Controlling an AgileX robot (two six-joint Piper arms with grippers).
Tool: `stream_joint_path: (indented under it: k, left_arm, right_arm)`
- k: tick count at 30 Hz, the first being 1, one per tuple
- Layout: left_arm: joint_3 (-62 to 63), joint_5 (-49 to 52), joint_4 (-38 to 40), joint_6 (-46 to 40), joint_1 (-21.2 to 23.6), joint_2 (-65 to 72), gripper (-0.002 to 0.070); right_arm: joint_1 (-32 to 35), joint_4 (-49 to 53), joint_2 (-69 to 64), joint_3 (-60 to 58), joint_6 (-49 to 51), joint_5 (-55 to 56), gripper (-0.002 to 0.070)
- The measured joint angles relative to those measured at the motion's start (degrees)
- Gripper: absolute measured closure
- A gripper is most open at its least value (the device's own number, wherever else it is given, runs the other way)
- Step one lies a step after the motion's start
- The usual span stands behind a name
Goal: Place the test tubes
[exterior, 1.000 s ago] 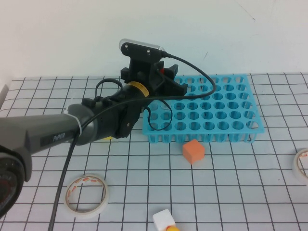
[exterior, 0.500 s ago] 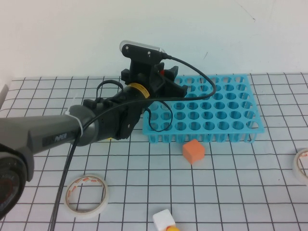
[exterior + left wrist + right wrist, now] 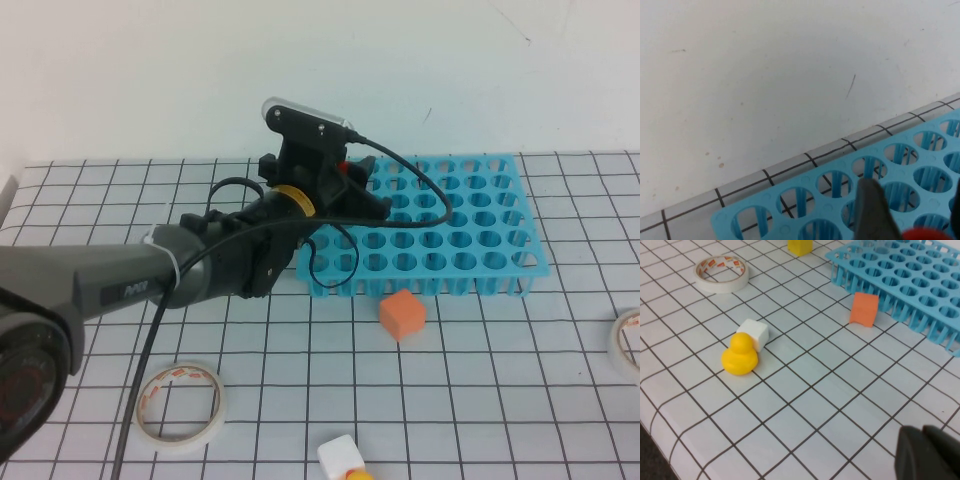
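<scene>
The blue test tube rack (image 3: 450,220) stands at the back middle of the gridded table, its holes empty where I can see them. My left gripper (image 3: 355,190) hangs over the rack's back-left corner. In the left wrist view the left gripper (image 3: 915,222) has a red-capped test tube (image 3: 927,234) between its two dark fingers (image 3: 872,210), above the rack (image 3: 840,197); only the cap shows. The red cap (image 3: 345,163) also peeks out in the high view. My right gripper (image 3: 927,452) is shut and empty, low over the table's near side, away from the rack (image 3: 910,280).
An orange cube (image 3: 402,315) lies just in front of the rack. A tape roll (image 3: 180,405) sits near left, another (image 3: 630,340) at the right edge. A white block (image 3: 340,455) and a yellow duck (image 3: 740,356) lie at the front edge.
My left arm has shifted a little to the right and further over the rack, still carrying the red-capped tube. Nothing else has moved.
</scene>
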State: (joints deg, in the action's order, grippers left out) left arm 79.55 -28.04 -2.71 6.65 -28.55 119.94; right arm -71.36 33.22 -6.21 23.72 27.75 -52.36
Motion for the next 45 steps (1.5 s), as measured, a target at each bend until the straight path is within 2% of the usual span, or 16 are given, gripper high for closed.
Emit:
stream_joint_path:
  k: [4, 7, 9, 13, 15, 16, 17, 20, 27, 45]
  left_arm:
    - [0.00, 1.97, -0.96, 0.00, 0.00, -1.11, 0.0239]
    - [0.00, 5.10, -1.07, 0.00, 0.00, -3.83, 0.0208]
    - [0.00, 8.02, -1.07, -0.11, 0.00, -6.83, 0.0239]
    - [0.00, 13.66, -1.07, -1.53, 0.00, -14.27, 0.0377]
    - [0.00, 17.30, -1.07, -2.88, 0.00, -18.65, 0.0467]
    - [0.00, 20.59, -1.07, -4.54, 0.00, -22.62, 0.0547]
    - [0.00, 22.43, -1.07, -5.54, 0.00, -24.81, 0.0589]
    - [0.00, 27.65, -1.07, -8.40, 0.00, -30.71, 0.0649]
    - [-5.52, 33.46, -1.68, -9.96, 0.00, -44.17, 0.0671]
    - [-50.13, 29.02, -1.94, -10.04, 0.11, -81.58, 0.0675]
  right_arm:
    - [0.00, 0.00, 0.00, 0.00, 0.00, 0.00, 0.0678]
    - [0.00, 0.00, 0.00, 0.00, 0.00, 0.00, 0.0678]
    - [0.00, 0.00, 0.00, 0.00, 0.00, 0.00, 0.0678]
    - [0.00, 0.00, 0.00, 0.00, 0.00, 0.00, 0.0678]
    - [0.00, 0.00, 0.00, 0.00, 0.00, 0.00, 0.0678]
    - [0.00, 0.00, 0.00, 0.00, 0.00, 0.00, 0.0678]
    - [0.00, 0.00, 0.00, 0.00, 0.00, 0.00, 0.0678]
    - [0.00, 0.00, 0.00, 0.00, 0.00, 0.00, 0.0678]
    - [0.00, 0.00, 0.00, 0.00, 0.00, 0.00, 0.0678]
    - [0.00, 0.00, 0.00, 0.00, 0.00, 0.00, 0.0678]
